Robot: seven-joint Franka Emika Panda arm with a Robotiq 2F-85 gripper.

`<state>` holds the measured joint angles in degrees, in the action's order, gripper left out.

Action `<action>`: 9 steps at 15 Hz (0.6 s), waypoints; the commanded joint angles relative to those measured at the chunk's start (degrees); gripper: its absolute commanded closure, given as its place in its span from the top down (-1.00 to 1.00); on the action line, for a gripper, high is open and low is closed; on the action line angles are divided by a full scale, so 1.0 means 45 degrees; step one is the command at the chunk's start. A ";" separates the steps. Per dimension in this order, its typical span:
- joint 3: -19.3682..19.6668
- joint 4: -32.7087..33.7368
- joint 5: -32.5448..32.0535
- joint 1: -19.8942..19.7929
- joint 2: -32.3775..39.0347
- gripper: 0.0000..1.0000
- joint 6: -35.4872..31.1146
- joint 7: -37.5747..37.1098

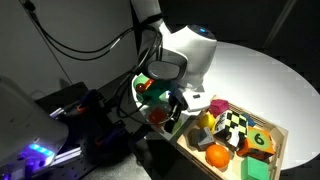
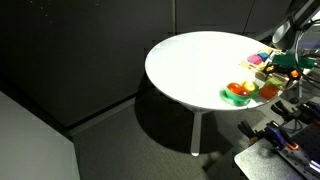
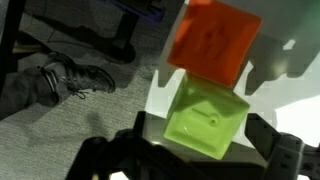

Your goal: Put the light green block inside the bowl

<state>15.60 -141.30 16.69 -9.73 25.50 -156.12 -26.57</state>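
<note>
The block [image 3: 205, 118] fills the middle of the wrist view, tilted, with the orange cube [image 3: 213, 40] touching its upper edge. It lies in the gap between the two dark fingers [image 3: 118, 155] of the gripper [image 3: 195, 150] – the jaws are not clamped on the block but only flank it, still open. No rim of the bowl [image 1: 141, 92] shows around the block in that view; behind it are only the table [image 1: 250, 70] and, past its edge, the floor.

In an exterior view the gripper [image 1: 172, 105] hangs beside the bowl, low over the block, and the tray [image 1: 284, 140] of mixed toys sits just beside the bowl, further along the table. In both exterior views the bowl [image 2: 240, 93] stands at the table's edge, with something orange-red in it or against it; too small to name.

My reading – the block is beside the bowl but not shown resting inside it. What is left, as I judge it, is to grip it, get it over the rim, let go and draw clear without knocking the orange cube
</note>
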 commanded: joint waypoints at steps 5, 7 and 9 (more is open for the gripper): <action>-0.0163 0.0020 0.0159 -0.0026 0.0035 -0.19 -0.0236 0.0123; -0.0094 -0.0081 0.0072 0.0014 -0.0126 -0.29 -0.0217 0.0141; -0.0003 -0.0161 -0.0042 0.0068 -0.0301 -0.41 -0.0180 0.0146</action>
<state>15.23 -141.23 16.69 -9.72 25.60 -156.38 -26.53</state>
